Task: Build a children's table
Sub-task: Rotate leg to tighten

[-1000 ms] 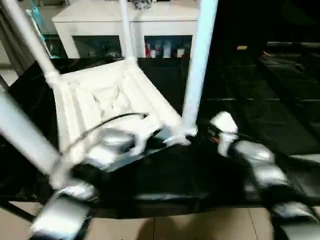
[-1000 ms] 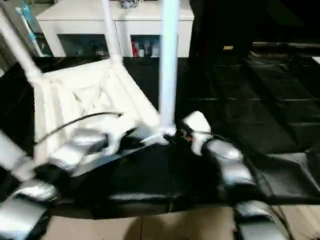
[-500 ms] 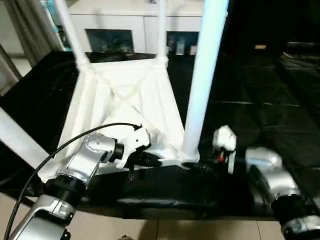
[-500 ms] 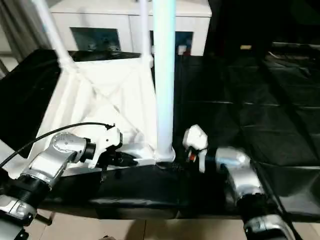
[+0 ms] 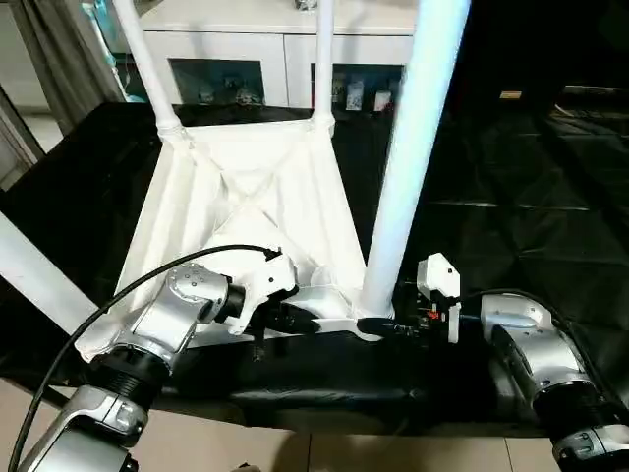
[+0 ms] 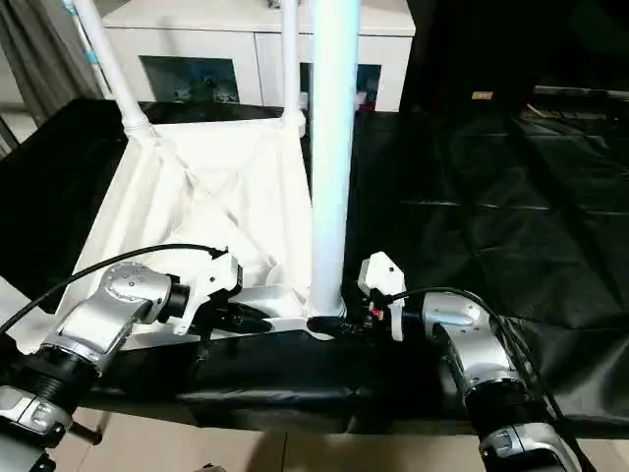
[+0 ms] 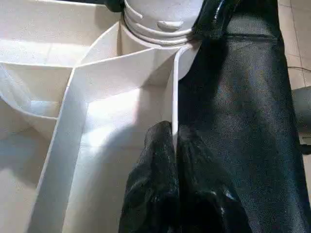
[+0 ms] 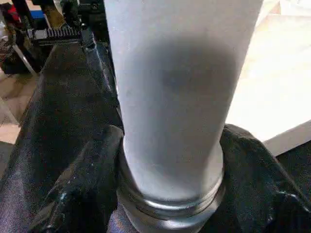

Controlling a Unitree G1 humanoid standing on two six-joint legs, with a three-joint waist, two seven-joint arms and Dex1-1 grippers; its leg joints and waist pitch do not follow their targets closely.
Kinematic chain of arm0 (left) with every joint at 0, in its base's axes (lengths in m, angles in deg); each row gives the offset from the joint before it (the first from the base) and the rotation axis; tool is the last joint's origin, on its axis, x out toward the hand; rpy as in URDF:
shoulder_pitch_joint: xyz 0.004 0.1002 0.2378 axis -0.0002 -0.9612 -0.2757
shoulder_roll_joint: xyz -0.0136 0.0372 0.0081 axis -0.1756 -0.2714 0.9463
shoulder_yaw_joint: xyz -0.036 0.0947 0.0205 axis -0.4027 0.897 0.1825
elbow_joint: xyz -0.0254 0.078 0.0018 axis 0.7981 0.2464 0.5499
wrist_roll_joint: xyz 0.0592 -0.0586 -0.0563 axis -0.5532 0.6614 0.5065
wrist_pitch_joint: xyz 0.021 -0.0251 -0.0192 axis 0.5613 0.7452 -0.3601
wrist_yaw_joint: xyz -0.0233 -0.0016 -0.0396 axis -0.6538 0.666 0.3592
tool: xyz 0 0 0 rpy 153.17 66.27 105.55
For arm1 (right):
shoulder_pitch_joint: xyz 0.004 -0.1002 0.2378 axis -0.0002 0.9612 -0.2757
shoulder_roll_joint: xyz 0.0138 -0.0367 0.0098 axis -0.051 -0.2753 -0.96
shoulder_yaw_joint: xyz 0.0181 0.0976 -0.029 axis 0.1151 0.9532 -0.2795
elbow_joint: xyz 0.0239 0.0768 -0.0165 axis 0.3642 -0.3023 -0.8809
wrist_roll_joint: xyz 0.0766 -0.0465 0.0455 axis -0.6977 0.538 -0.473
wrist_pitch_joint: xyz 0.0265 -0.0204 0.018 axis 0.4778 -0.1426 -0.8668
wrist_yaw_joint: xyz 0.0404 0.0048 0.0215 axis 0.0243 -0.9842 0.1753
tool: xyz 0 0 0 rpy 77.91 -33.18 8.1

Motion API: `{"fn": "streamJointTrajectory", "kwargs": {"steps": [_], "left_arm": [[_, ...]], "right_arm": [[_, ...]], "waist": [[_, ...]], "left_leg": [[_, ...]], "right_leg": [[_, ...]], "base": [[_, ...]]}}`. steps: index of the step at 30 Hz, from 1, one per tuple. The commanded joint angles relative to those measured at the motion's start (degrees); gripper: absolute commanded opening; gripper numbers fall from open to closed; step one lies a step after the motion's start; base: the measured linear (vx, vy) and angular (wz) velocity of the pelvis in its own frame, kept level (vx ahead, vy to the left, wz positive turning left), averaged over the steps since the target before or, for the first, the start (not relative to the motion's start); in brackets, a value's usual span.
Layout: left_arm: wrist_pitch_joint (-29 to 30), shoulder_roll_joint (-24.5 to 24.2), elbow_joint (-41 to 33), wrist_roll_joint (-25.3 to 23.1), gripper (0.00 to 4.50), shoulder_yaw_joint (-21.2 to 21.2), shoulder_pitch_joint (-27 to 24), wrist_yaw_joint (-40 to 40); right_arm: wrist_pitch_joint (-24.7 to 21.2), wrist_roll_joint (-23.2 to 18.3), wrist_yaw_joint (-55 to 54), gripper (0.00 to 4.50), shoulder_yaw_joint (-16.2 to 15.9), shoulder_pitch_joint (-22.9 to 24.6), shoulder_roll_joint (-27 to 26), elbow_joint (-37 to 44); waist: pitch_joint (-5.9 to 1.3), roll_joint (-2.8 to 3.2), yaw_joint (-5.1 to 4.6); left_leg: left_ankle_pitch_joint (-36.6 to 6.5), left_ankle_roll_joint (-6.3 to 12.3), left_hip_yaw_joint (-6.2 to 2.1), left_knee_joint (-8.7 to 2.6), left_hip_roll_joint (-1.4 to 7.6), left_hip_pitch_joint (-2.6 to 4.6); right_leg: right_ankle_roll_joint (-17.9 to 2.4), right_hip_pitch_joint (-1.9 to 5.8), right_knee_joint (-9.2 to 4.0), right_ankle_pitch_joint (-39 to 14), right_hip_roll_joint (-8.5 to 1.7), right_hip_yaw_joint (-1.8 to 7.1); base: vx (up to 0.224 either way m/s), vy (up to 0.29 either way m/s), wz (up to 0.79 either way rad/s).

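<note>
- The children's table (image 5: 246,211) lies upside down on the desk (image 5: 511,236), which is covered in black sheeting. Its X-ribbed underside faces up, and its near edge lies close to the desk's near edge.
- Four white legs stand up from the corner sockets. The near right leg (image 5: 408,167) rises tall just in front of the camera; the far right leg (image 5: 323,59) and far left leg (image 5: 145,64) stand at the far corners; the near left leg (image 5: 39,280) slants across the picture's left side.
- The left hand (image 5: 295,317) is closed on the thin near rim (image 7: 174,92) of the top, one black finger (image 7: 150,194) on each side of the wall, a little left of the near right socket.
- The right hand (image 8: 170,145) reaches in from the right at the base of the near right leg. Its two black fingers (image 8: 82,189) stand on either side of the tube just above the socket collar, pressed against it in the wrist view.
- Beyond the desk's far edge stands a white cabinet (image 5: 275,44) with glass doors.
</note>
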Motion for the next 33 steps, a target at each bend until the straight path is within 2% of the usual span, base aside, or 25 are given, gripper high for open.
{"fn": "streamJointTrajectory", "kwargs": {"steps": [1, 7, 11, 13, 14, 16, 17, 18, 19, 23, 25, 26, 29, 30, 32, 33], "left_arm": [[1.0, -0.3, 0.0, -0.5, 0.00, 2.3, -1.2, 1.8], [1.4, -0.1, 0.3, -0.5, 0.00, 2.4, -1.0, 1.7], [1.7, 0.7, 1.4, -0.9, 0.00, 1.9, -0.6, -0.6], [1.8, 2.1, 3.5, -1.6, 0.00, 0.9, 0.3, -4.5], [2.0, 2.9, 4.8, -2.1, 0.00, 0.4, 1.0, -6.9], [2.0, 4.1, 7.0, -3.1, 0.00, 0.0, 2.1, -10.4], [2.0, 4.7, 8.0, -3.5, 0.00, -0.2, 2.6, -12.1], [2.6, 6.0, 9.6, -3.9, 0.00, -0.8, 3.6, -15.1], [2.8, 6.4, 10.1, -4.0, 0.00, -1.0, 3.8, -15.9], [5.0, 9.5, 13.8, -4.4, 0.00, -2.7, 6.3, -23.1], [5.4, 12.5, 18.3, -4.3, 0.00, -4.5, 9.1, -29.7], [5.3, 13.6, 20.2, -4.3, 0.00, -5.1, 10.3, -32.0], [3.5, 16.5, 25.6, -4.6, 0.00, -6.4, 13.6, -38.1], [2.2, 17.3, 26.9, -4.9, 0.00, -6.5, 14.6, -39.4], [1.9, 17.5, 27.3, -4.9, 0.00, -6.5, 14.8, -39.7], [1.8, 17.7, 27.4, -4.9, 0.00, -6.4, 15.0, -39.3]], "right_arm": [[-0.5, 0.3, 1.0, 2.68, -0.5, -0.5, 0.3, 0.6], [-0.5, 0.5, 0.3, 2.66, -0.6, -0.4, -0.3, 0.2], [-1.1, 0.4, -3.3, 2.65, 0.7, -1.0, -1.9, -1.2], [-1.6, -0.6, -8.1, 2.65, 2.8, -1.8, -4.1, -2.6], [-1.4, -0.7, -10.4, 2.65, 3.7, -2.2, -5.1, -3.6], [-2.0, -0.5, -14.5, 2.65, 4.7, -2.9, -6.6, -5.1], [-2.2, -0.4, -16.2, 2.65, 5.1, -3.0, -7.4, -5.5], [-1.6, -0.3, -18.5, 2.65, 5.4, -2.8, -8.8, -5.5], [-1.6, -0.2, -19.5, 2.65, 5.5, -2.9, -9.3, -5.7], [-1.6, 0.7, -25.8, 2.64, 6.3, -3.2, -12.7, -7.2], [-3.0, 3.7, -35.7, 2.64, 6.5, -5.2, -15.1, -11.1], [-3.4, 5.1, -40.1, 2.64, 6.6, -6.2, -16.1, -12.9], [-5.4, 7.8, -53.0, 2.64, 7.5, -9.2, -18.4, -18.3], [-5.8, 7.7, -54.7, 2.64, 8.1, -9.9, -19.3, -19.4], [-6.0, 7.6, -55.1, 2.64, 8.3, -10.0, -19.6, -19.5], [-6.0, 7.8, -55.1, 2.64, 8.4, -10.0, -19.8, -19.4]], "waist": [[-3.86, -0.78, -0.16], [-3.91, -0.81, -0.17], [-3.83, -0.81, -0.24], [-3.62, -0.78, -0.33], [-3.42, -0.85, -0.58], [-3.36, -0.80, -0.83], [-3.18, -0.93, -1.24], [-3.16, -0.78, -1.37], [-3.15, -0.90, -1.56], [-3.12, -0.90, -1.83], [-3.00, -0.56, -2.01], [-3.00, -0.61, -2.33], [-2.98, -0.60, -3.01], [-3.00, -0.70, -3.02], [-3.03, -0.83, -3.06], [-3.02, -0.88, -2.99]], "left_leg": [[-10.6, 5.09, -0.42, -3.84, 1.35, 0.51], [-10.2, 5.31, -0.42, -3.76, 1.34, 0.52], [-10.5, 5.25, -0.41, -3.77, 1.29, 0.45], [-12.7, 4.33, -0.45, -3.93, 1.28, 0.52], [-15.1, 2.87, -0.58, -4.21, 1.20, 0.66], [-16.5, 1.99, -0.68, -4.33, 1.10, 0.86], [-18.0, 1.16, -0.81, -4.50, 0.97, 0.90], [-18.6, 1.00, -0.84, -4.48, 0.96, 0.88], [-19.3, 0.84, -0.83, -4.45, 0.90, 1.08], [-19.6, 0.97, -1.01, -4.54, 0.80, 0.95], [-20.4, 0.63, -1.05, -4.56, 0.67, 0.99], [-21.4, -0.03, -1.13, -4.54, 0.53, 1.15], [-22.5, -0.58, -1.53, -4.74, 0.27, 0.95], [-22.8, -0.31, -1.57, -4.77, 0.29, 0.95], [-23.8, 0.65, -1.34, -4.58, 0.18, 1.31], [-23.6, 1.20, -1.39, -4.66, 0.22, 1.11]], "right_leg": [[-14.4, 2.84, -2.53, -9.2, -1.59, 1.63], [-14.7, 2.91, -2.41, -8.6, -1.58, 1.60], [-14.7, 2.87, -2.47, -9.1, -1.57, 1.59], [-14.0, 2.70, -2.87, -12.4, -1.70, 1.63], [-12.8, 2.65, -3.31, -16.5, -1.75, 1.67], [-11.9, 2.51, -3.61, -19.1, -1.76, 1.64], [-10.8, 2.43, -4.03, -22.2, -1.76, 1.60], [-10.3, 2.33, -4.12, -23.0, -1.75, 1.60], [-9.7, 2.14, -4.43, -24.4, -1.80, 1.58], [-8.5, 2.10, -4.84, -26.9, -1.81, 1.41], [-8.3, 1.87, -5.00, -27.7, -1.73, 1.27], [-7.9, 1.76, -5.11, -29.2, -1.66, 1.07], [-6.3, 1.92, -5.67, -31.0, -1.70, 0.59], [-6.3, 1.94, -5.76, -30.9, -1.71, 0.57], [-6.3, 1.48, -6.06, -30.9, -1.67, 0.70], [-6.5, 1.64, -5.95, -30.4, -1.73, 0.75]], "base": [[0.000, 0.000, 0.00], [0.000, 0.000, 0.00], [0.000, 0.000, 0.00], [0.000, 0.000, 0.00], [0.000, 0.000, 0.00], [0.000, 0.000, 0.00], [-0.050, -0.004, 0.01], [-0.050, -0.004, 0.01], [0.000, 0.000, 0.00], [0.000, 0.000, 0.00], [0.000, 0.000, 0.00], [0.000, 0.000, 0.00], [0.000, 0.000, 0.00], [0.000, 0.000, 0.00], [0.000, 0.000, 0.00], [0.000, 0.000, 0.00]]}}
